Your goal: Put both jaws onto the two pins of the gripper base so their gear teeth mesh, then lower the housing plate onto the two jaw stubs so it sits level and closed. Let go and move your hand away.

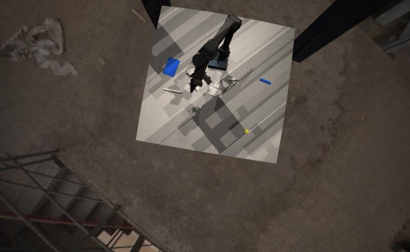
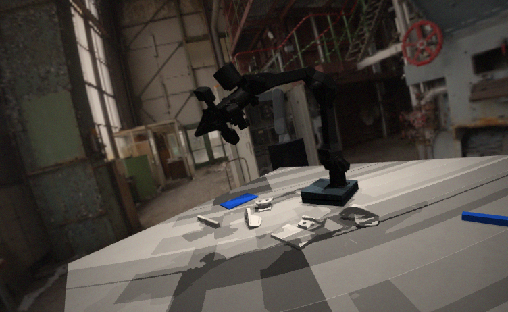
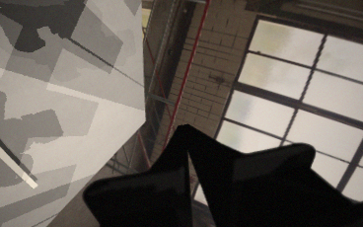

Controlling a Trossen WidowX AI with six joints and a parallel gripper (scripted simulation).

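My gripper [image 1: 192, 89] [image 2: 198, 133] [image 3: 183, 129] is shut and empty, high above the table and tilted. Two white curved parts that look like the jaws lie apart: one [image 2: 255, 221] in the left group, partly hidden by the gripper in the top view, one [image 1: 233, 81] [image 2: 365, 219] to the right. A small white part with raised features [image 1: 217, 84] [image 2: 307, 223] lies beside a flat white square plate [image 1: 213, 91] [image 2: 291, 235]. Another white part [image 1: 190, 72] [image 2: 263, 201] lies near the blue plate. Which of these are base and housing plate I cannot tell.
A blue plate [image 1: 171, 66] [image 2: 239, 200] and a thin white bar [image 1: 172, 91] [image 2: 208, 221] [image 3: 12, 164] lie left. A blue bar [image 1: 265, 81] [image 2: 490, 219] lies right. A yellow piece [image 1: 246, 131] lies toward one table edge. The arm's dark base [image 1: 218, 64] [image 2: 321, 196] stands behind the parts.
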